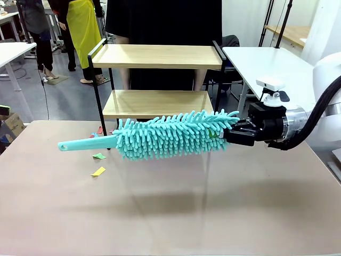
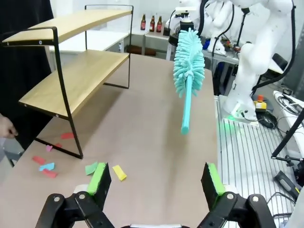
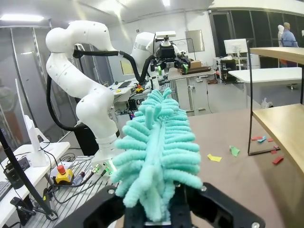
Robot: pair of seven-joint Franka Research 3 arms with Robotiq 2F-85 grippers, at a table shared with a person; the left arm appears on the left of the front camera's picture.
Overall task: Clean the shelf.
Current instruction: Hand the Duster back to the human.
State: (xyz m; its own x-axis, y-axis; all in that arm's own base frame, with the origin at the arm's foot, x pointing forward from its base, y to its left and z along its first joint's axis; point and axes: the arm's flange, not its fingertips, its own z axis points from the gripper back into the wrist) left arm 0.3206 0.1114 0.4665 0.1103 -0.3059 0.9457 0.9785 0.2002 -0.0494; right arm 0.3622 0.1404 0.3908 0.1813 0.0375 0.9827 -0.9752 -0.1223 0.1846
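Front view: the two-tier light wooden shelf in a thin black metal frame (image 1: 160,80) stands at the far side of the brown bench (image 1: 170,208). The right end effector (image 1: 230,136) is clamped on the fluffy tip of a teal microfibre duster with a plastic handle (image 1: 160,137), held level before the lower board.
Left wrist view: left end effector (image 2: 154,183) gapes wide with nothing between its pads; coloured paper scraps (image 2: 107,170) lie by the shelf's foot.
Right wrist view: soft duster fibres bulge from the closed jaws.
Handling: duster looks light and stiff, only its fibres soft; the stiff handle would be the firmer hold.
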